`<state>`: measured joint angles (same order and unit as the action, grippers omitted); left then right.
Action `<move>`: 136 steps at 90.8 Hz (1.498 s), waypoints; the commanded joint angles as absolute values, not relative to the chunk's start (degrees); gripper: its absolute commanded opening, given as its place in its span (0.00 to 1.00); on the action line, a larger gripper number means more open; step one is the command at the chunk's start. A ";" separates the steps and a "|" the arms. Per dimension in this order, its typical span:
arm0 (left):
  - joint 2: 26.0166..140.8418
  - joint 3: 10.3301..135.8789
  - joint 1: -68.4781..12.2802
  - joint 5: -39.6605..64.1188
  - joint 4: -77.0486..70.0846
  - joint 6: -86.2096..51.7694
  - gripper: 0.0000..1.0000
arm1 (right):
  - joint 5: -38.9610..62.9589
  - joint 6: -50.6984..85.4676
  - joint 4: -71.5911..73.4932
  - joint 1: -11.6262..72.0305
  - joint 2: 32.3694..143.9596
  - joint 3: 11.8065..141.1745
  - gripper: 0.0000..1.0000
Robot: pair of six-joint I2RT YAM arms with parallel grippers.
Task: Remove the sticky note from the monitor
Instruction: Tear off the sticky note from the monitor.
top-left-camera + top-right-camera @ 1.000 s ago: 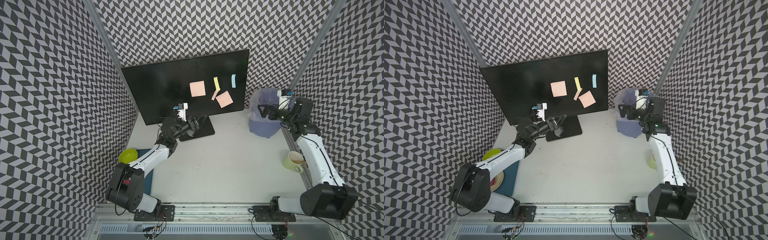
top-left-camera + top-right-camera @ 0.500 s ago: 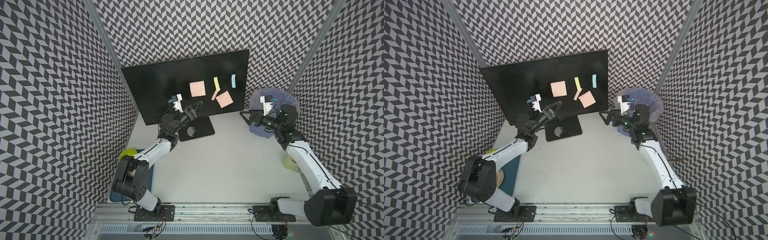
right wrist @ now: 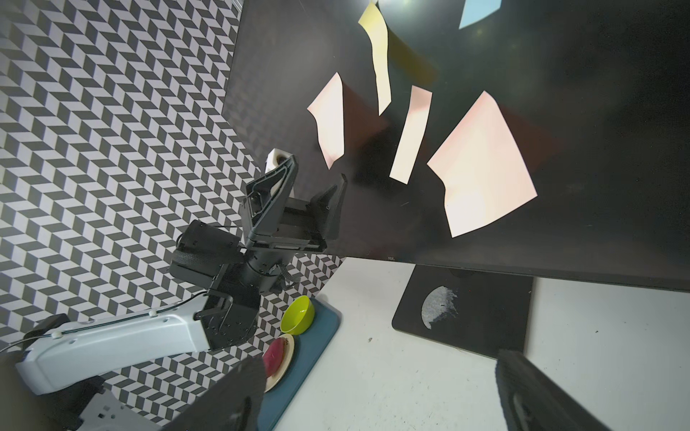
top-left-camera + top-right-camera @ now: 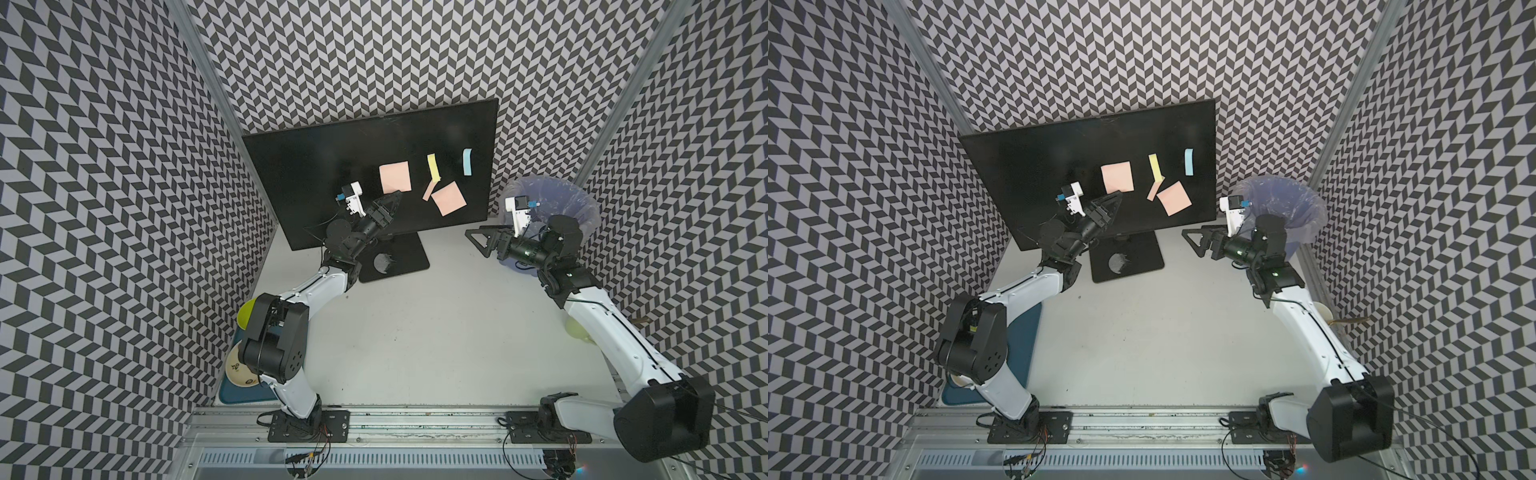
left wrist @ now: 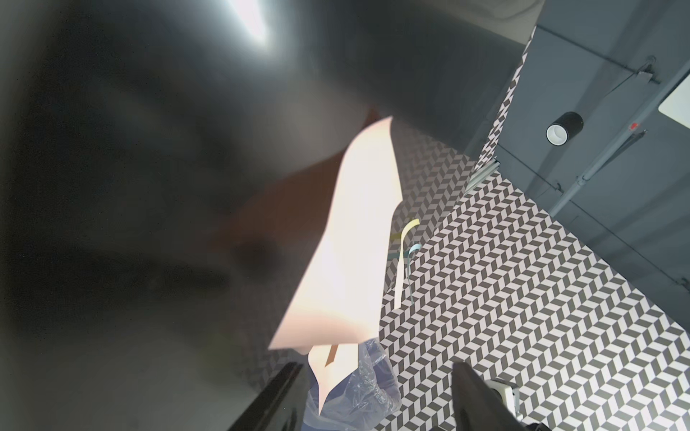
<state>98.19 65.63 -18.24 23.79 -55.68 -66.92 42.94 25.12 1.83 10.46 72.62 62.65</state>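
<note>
The monitor [image 4: 311, 187] stands at the back with several sticky notes on its screen: a square pink one [image 4: 395, 176], a tilted pink one [image 4: 449, 198], a yellow strip [image 4: 433, 166] and a blue strip [image 4: 467, 162]. My left gripper [image 4: 392, 199] is raised to the screen, its tips at the square pink note's bottom edge. In the left wrist view that note [image 5: 354, 242] curls off the glass just ahead of the open fingers [image 5: 276, 395]; nothing is pinched. My right gripper [image 4: 478, 241] hovers open and empty off the monitor's lower right corner.
A bin lined with a bluish bag [image 4: 552, 199] stands behind the right arm. The monitor's black base plate [image 4: 399, 257] lies under the left wrist. A teal tray [image 3: 321, 336] at the left wall carries a yellow-green bowl [image 3: 298, 315] and a plate [image 3: 280, 354]. A pale mug [image 4: 577, 330] sits at the right wall.
My left gripper rose from above the base plate to the square pink note and its jaws narrowed somewhat. My right gripper swung from over the bin leftward toward the monitor.
</note>
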 commanded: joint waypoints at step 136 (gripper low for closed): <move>87.53 56.95 -23.32 34.15 -64.19 -67.74 0.00 | 51.44 47.57 32.70 24.19 82.51 65.55 0.88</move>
